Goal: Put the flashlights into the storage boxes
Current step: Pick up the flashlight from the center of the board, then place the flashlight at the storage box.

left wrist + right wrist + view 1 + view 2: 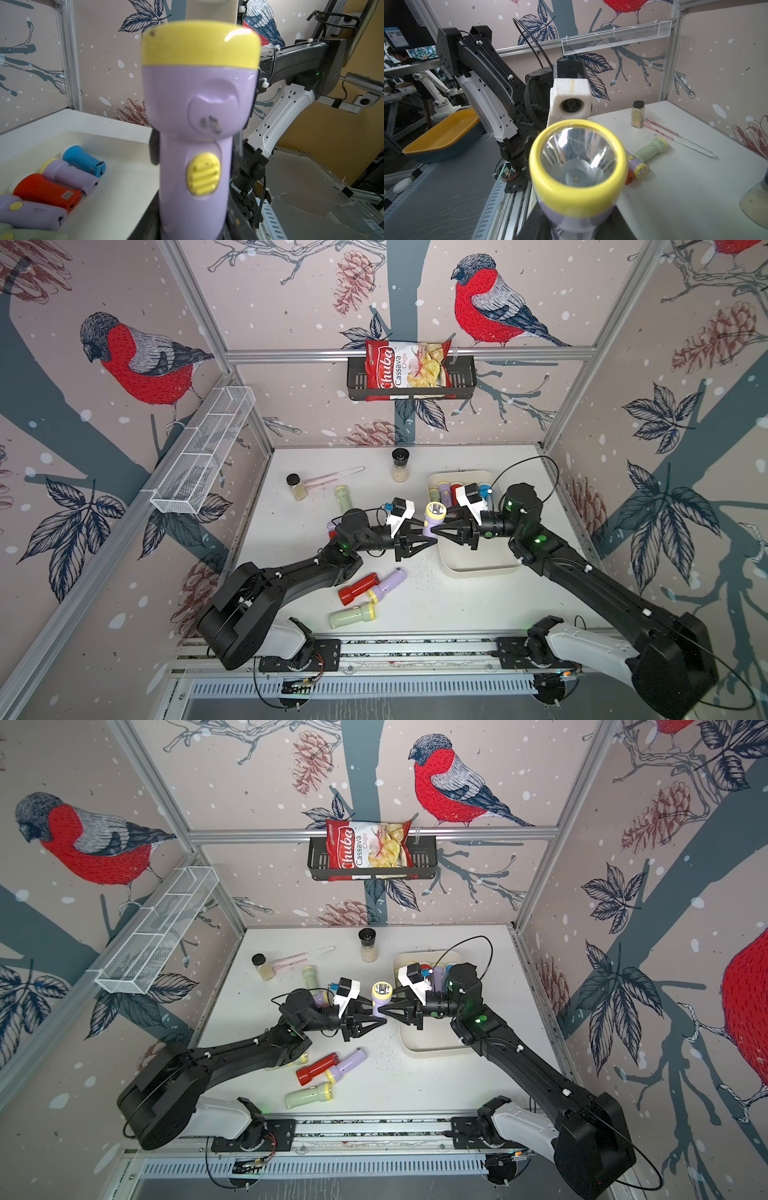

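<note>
Left gripper and right gripper both clenched, tip to tip, on the lilac flashlight handle, head up, aloft beside the tray rim; judged light, rigid, slick plastic, so grip the narrow handle.

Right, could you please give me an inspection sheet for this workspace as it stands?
Surface: white table, dark specks.
Job's things: lilac flashlight upright between the arms; blue flashlight and others in the cream tray; red flashlight and pale green flashlight loose near the front.
Clutter: two spice jars, pink tweezers.
Pincers: left pincer and right pincer both shut on the lilac flashlight.
Cables: black cable loops above the tray.
Surroundings: chips bag in black wall basket; white wire basket on side wall.
</note>
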You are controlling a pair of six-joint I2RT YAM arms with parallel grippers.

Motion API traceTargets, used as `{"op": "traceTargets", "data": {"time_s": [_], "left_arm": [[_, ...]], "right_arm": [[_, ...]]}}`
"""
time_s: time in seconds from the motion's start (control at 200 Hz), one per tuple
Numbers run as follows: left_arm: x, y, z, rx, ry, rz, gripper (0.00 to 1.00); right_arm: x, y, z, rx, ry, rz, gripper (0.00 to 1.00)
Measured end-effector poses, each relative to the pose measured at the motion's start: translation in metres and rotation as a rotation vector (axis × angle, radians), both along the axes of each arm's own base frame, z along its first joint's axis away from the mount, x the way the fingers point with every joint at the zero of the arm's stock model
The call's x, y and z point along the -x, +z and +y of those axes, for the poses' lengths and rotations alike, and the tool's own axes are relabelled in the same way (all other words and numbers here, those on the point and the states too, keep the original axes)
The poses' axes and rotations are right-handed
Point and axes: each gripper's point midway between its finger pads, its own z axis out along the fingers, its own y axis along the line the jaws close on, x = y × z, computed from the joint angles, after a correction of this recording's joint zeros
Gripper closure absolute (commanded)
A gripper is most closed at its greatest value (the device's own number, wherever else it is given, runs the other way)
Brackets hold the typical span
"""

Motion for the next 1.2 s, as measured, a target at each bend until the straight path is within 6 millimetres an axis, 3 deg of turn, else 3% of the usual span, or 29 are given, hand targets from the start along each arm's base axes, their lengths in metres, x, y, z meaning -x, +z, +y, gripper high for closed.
{"op": "traceTargets", "data": {"time_s": [0.115,0.27,0.4,0.535,0.72,0.851,0.981,1.201], "left_arm": [[-0.002,-0.001,0.0,0.0,0.015,0.011,0.55],[-0.016,-0.002,0.007,0.005,0.122,0.04,0.46],[-0.025,-0.004,0.012,-0.016,0.202,0.056,0.45],[-0.043,-0.018,0.021,-0.075,0.33,0.109,0.44],[-0.059,-0.04,0.03,-0.176,0.444,0.165,0.44],[-0.063,-0.053,0.034,-0.228,0.482,0.201,0.44],[-0.067,-0.059,0.036,-0.252,0.505,0.218,0.44],[-0.069,-0.062,0.036,-0.269,0.513,0.23,0.44]], "right_arm": [[-0.005,-0.001,-0.003,0.004,-0.019,0.01,0.72],[-0.032,-0.007,-0.019,0.022,-0.146,0.055,0.72],[-0.06,-0.024,-0.035,0.07,-0.298,0.133,0.7],[-0.074,-0.059,-0.042,0.17,-0.392,0.255,0.71],[-0.094,-0.129,-0.056,0.362,-0.532,0.504,0.7],[-0.095,-0.175,-0.066,0.473,-0.584,0.681,0.7],[-0.094,-0.202,-0.072,0.529,-0.611,0.803,0.7],[-0.096,-0.227,-0.07,0.556,-0.613,0.945,0.7]]}}
